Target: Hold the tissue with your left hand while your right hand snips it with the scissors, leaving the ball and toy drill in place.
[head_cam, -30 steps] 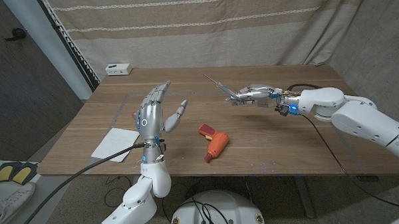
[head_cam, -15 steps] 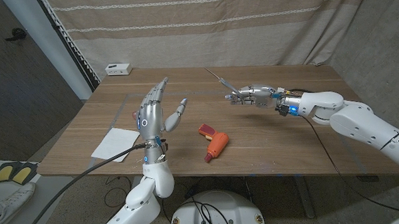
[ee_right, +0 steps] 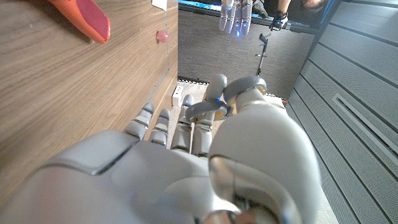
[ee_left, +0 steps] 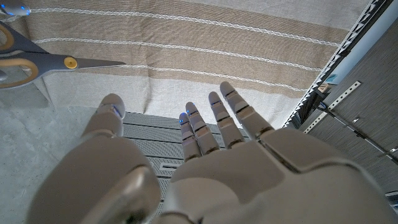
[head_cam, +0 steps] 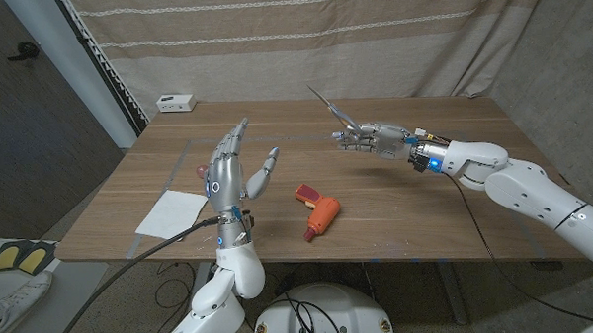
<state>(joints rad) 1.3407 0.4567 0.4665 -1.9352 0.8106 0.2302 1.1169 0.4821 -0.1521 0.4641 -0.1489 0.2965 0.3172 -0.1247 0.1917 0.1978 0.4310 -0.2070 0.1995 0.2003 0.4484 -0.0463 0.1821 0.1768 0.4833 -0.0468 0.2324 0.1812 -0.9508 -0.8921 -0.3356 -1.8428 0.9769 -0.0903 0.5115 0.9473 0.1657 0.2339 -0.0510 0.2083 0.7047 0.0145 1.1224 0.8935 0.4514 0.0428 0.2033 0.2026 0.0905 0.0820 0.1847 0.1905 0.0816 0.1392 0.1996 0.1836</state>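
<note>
The white tissue (head_cam: 171,211) lies flat near the table's front left edge. My left hand (head_cam: 228,174) is raised above the table just right of it, fingers spread and upright, holding nothing; its palm shows in the left wrist view (ee_left: 205,168). A small pink ball (head_cam: 200,172) peeks out behind that hand. The orange and red toy drill (head_cam: 318,211) lies at the front middle. My right hand (head_cam: 375,138) hovers over the table's middle right and grips the scissors (head_cam: 331,106), blades slanting up and away. The scissors (ee_left: 43,62) also cross the left wrist view.
A small white box (head_cam: 176,101) sits at the table's (head_cam: 417,222) back left corner. A striped curtain hangs behind the table. In the right wrist view the drill's tip (ee_right: 84,17) and the ball (ee_right: 163,36) lie on the wood beyond my right hand (ee_right: 186,162).
My right hand has risen slightly with the scissors, and the blades have tilted more steeply upward. The left hand, tissue, ball and drill stay as they were.
</note>
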